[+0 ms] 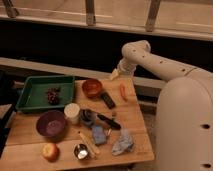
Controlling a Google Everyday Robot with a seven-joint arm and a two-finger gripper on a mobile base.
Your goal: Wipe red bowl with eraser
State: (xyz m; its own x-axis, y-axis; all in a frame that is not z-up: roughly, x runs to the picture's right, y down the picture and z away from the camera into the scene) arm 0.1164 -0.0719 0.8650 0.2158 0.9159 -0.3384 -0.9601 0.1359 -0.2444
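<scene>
Red bowl (92, 87) lies beside eraser (107, 100); parted pincer (115, 74) hovers just behind them.

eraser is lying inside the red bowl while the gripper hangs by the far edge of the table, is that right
Not quite. In the camera view the eraser lies on the table right next to the red bowl, on the bowl's near side, not inside it. The rest holds: the gripper hangs by the table's far edge, empty.
</scene>
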